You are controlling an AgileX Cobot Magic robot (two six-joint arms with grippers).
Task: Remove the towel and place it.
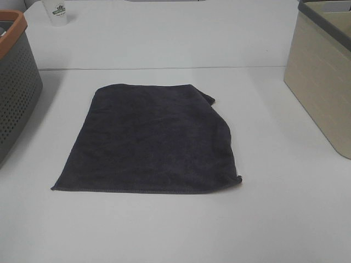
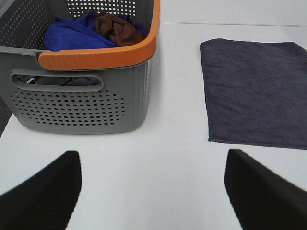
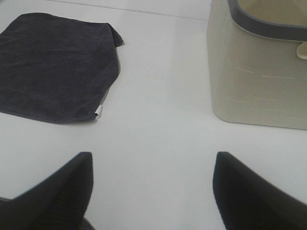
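Standing here by the white table (image 1: 164,230), I'd say the job looks close to finished, or else barely begun; from this moment alone I can't settle which. Going left to right: the grey perforated basket (image 1: 16,82) with the orange rim sits at the table's left edge, and in the left wrist view it holds a blue cloth (image 2: 76,33) and a brown cloth (image 2: 120,28) bunched inside. Behind it, at the far side, stands a small white cup (image 1: 56,12) with a dark printed emblem; the lettering is too small to read.

In the middle lies the towel (image 1: 151,139), dark charcoal, spread nearly flat on the bare tabletop, well apart from both containers, with its far right corner folded over. Nothing is touching it. A small pale tag shows at one hem in the right wrist view (image 3: 97,113), but no writing can be made out.

On the right stands the beige bin (image 1: 321,82) with a dark grey rim.

The left gripper (image 2: 153,191) hangs over empty table near the basket, fingers spread wide and holding nothing. The right gripper (image 3: 151,191) does likewise between towel and bin, also spread and empty. If the towel is meant for the table, little remains; if for the bin, everything does.
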